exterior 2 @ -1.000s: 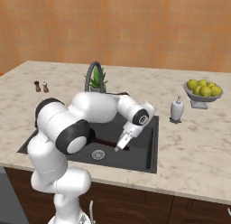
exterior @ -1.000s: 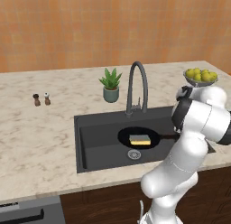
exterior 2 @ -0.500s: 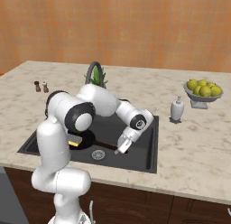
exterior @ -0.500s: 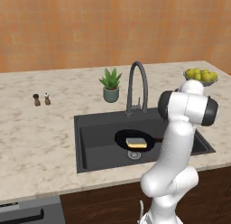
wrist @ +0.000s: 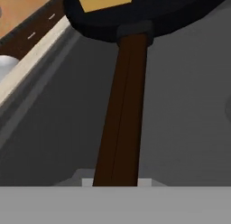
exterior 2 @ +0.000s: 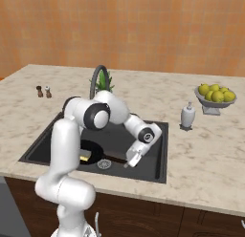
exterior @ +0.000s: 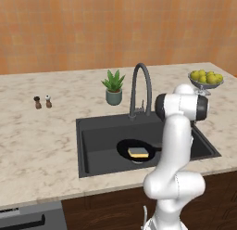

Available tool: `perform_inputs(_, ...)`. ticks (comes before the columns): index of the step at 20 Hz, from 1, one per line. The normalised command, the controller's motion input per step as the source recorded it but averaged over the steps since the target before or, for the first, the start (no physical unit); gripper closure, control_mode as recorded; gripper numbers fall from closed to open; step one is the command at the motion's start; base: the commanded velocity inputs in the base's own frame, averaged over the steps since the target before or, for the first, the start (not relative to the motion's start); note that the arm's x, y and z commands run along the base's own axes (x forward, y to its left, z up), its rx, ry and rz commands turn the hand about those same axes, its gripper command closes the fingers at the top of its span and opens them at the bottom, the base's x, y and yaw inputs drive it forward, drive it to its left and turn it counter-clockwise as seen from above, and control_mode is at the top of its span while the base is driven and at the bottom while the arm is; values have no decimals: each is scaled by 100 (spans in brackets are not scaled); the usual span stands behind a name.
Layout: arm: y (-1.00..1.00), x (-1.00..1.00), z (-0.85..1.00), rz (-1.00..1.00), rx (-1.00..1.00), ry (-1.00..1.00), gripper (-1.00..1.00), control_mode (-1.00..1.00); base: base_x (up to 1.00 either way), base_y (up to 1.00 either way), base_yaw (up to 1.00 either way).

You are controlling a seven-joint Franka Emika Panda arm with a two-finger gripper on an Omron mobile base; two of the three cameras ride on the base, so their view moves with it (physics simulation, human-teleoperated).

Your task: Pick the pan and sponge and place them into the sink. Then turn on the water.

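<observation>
The black round shallow pan (exterior: 134, 150) is held just above the floor of the dark grey rectangular sink (exterior: 92, 145), near its front wall, with the small flat yellowish sponge (exterior: 138, 153) lying inside it; the pan's long thin dark handle (wrist: 122, 123) runs above the basin floor toward the robot's jaws, and in the hand view it passes straight down the middle to the bottom edge, so the jaws sit at its far end; the two-finger gripper (exterior 2: 130, 160) reaches low into the sink, right of the round metal drain (exterior 2: 104, 164), its jaws drawn narrow about the handle; the tall dark arched tap (exterior: 140, 87) stands behind the basin on the pale marbled worktop (exterior: 41, 141), beside a small potted green plant (exterior: 113, 86).
</observation>
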Motion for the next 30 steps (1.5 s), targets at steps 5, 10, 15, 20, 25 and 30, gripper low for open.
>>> perform_inputs(5, 2, 45, -41, 0, 1, 0, 100, -100, 0, 0, 0)
perform_inputs(10, 0, 18, -57, 0, 0, -1, 100, -100, 0, 0, 0)
perform_inputs(15, 0, 4, -46, 0, 0, -3, 100, -100, 0, 0, 0)
perform_inputs(20, 0, 16, -25, 0, 0, 0, 100, -100, 0, 0, 0)
perform_inputs(25, 0, 12, -23, 0, 0, -1, 100, -100, 0, 0, 0)
perform_inputs(30, 0, 11, -13, 0, 0, -3, 100, -100, 0, 0, 0)
